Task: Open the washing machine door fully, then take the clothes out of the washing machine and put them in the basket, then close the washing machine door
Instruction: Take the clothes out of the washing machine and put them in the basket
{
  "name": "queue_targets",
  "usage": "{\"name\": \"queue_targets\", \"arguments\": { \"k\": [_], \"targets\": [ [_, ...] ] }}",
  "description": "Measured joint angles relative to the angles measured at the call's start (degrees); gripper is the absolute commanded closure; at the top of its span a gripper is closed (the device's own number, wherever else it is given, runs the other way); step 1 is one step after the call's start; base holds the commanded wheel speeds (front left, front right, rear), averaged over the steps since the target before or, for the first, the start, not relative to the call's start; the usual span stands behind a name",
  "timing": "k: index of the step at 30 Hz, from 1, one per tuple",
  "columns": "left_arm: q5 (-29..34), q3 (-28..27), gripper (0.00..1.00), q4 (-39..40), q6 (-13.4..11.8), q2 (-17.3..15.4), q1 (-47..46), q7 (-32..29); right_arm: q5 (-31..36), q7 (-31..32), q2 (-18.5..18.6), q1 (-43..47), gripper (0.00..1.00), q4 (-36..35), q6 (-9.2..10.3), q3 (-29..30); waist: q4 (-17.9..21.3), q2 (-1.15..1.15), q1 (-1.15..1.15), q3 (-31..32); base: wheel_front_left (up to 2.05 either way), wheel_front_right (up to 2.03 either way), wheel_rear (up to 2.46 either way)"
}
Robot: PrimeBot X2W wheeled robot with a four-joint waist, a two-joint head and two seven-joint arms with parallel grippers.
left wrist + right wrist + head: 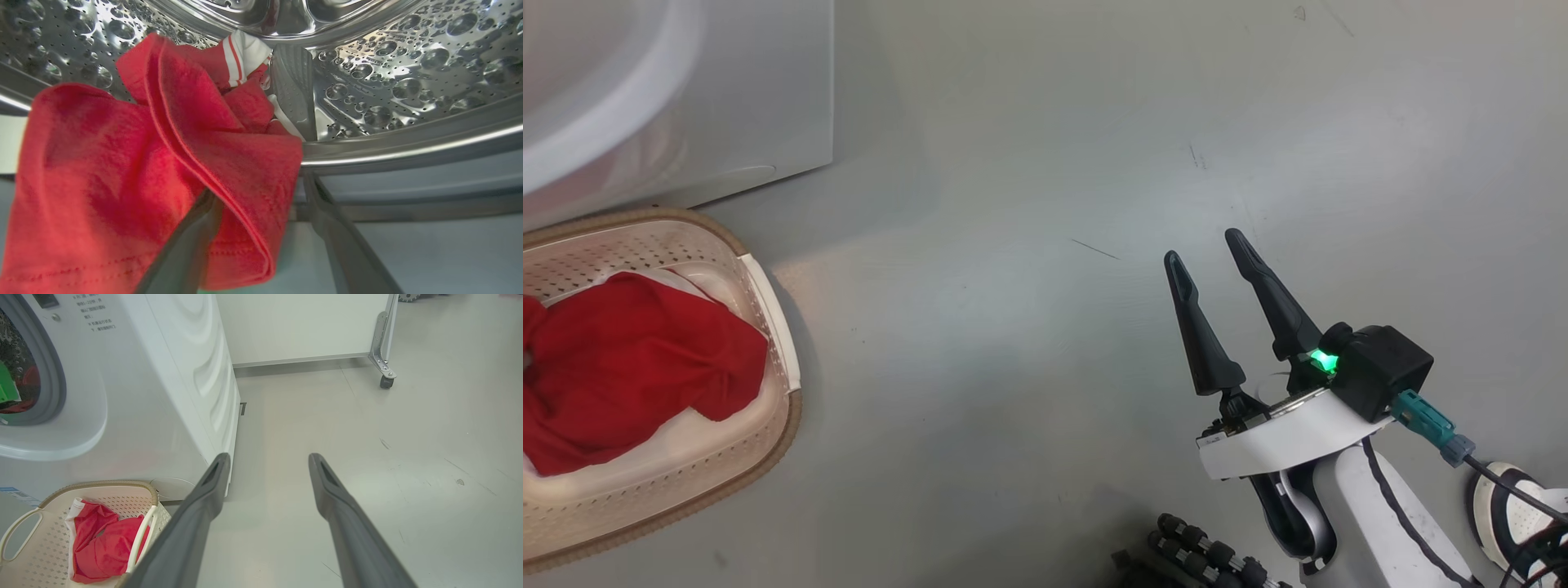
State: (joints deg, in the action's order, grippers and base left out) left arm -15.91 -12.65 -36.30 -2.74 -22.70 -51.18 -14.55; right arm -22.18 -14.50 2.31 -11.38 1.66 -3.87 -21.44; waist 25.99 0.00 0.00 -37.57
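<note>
- Red clothes (pixel 122 163) are being straddled, unclamped, by the wide-open left gripper (pixel 261 190), at the washing machine (pixel 408 61) mouth.
- The right gripper (pixel 1203 247) is being held spread, empty.
- Slippage is being risked before the basket (pixel 776 327), 9 o'clock.

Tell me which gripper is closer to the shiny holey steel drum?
Left. The left gripper sits at the steel drum, red fabric between its open fingers; the right gripper hangs above the grey floor, apart.
</note>
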Motion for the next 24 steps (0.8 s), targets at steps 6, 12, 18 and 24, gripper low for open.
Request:
{"name": "queue_targets", "arguments": {
  "k": [6, 12, 18, 24],
  "targets": [
    [0.4, 0.3, 0.0, -1.0, 0.0, -0.4, -1.1, 0.1, -0.3, 0.0, 0.0, 0.0, 0.0, 0.0, 0.08, -0.4, 0.4, 0.0, 0.0, -0.6, 0.0, 0.0, 0.0],
    [0.4, 1.3, 1.0, -1.9, 0.1, -0.5, -2.3, 1.1, -0.5, 0.0, 0.0, -0.5, 0.0, 0.0, 0.51, -0.5, 0.5, 0.0, 0.0, -1.0, 0.0, 0.0, 0.0],
    [0.4, 1.7, 1.0, -3.6, 0.7, 0.4, -2.6, 3.4, -0.5, 0.0, 0.0, -1.2, 0.0, 0.0, 1.02, -0.2, -0.1, 0.0, 0.0, -0.7, 0.0, 0.0, 0.0],
    [0.4, 1.9, 1.0, -5.4, 2.0, 1.1, -2.5, 6.8, -0.5, 0.0, 0.0, -1.7, 0.0, 0.2, 1.03, 0.1, -1.0, 0.0, 0.0, 0.7, 0.0, 0.0, 0.0]
  ]
}}
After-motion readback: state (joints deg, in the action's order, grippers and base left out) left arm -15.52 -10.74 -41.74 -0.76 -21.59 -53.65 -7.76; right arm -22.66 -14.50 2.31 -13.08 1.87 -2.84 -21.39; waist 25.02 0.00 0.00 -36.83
